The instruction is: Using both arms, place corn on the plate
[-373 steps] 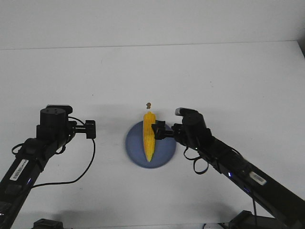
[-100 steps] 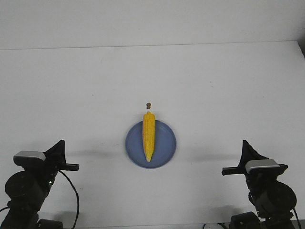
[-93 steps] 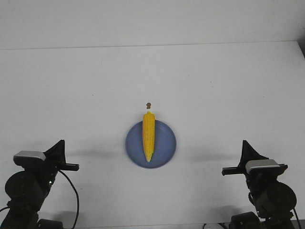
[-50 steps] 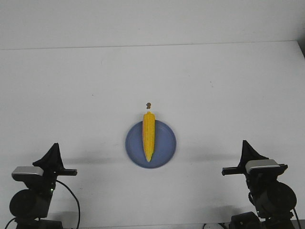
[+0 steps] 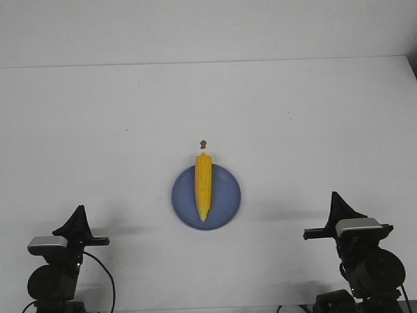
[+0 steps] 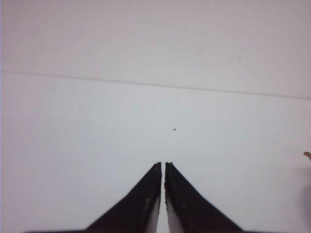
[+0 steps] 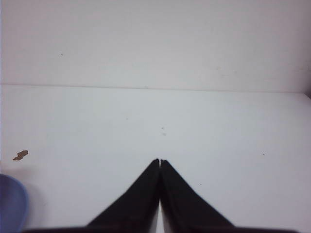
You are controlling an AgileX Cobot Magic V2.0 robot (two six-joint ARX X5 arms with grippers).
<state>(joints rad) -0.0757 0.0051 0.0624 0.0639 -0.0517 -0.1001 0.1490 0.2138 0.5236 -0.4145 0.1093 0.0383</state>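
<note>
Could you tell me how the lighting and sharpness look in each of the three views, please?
Front view: even, soft light, the corn and plate crisp, with faint shadows stretching sideways on the table. Left wrist view: soft and slightly hazy, with a pinkish cast, the left pincer dark and featureless. Right wrist view: similar haze, the right pincer black, the plate's edge blurred.

The white worktop carries a blue-lavender plate and, just beyond it, a tiny brown speck.
</note>
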